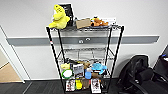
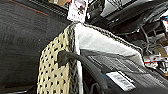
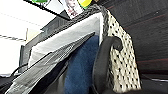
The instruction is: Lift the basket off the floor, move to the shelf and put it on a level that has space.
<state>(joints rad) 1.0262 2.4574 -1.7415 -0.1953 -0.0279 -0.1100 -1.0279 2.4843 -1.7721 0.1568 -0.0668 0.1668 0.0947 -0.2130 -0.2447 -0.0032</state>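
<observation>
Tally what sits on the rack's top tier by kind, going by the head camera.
Plush toys: 2, a yellow plush and an orange plush
Cardboard box: 1
Dark upright item behind the yellow one: 1
Total: 4 that I can make out

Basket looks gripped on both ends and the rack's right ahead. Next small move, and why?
Probably raise the basket toward the rack's second tier from the top. Each wrist view shows a dark finger hooked over a woven end wall, and the head view shows that tier bare, while the top tier and the lower ones are crowded.
</observation>
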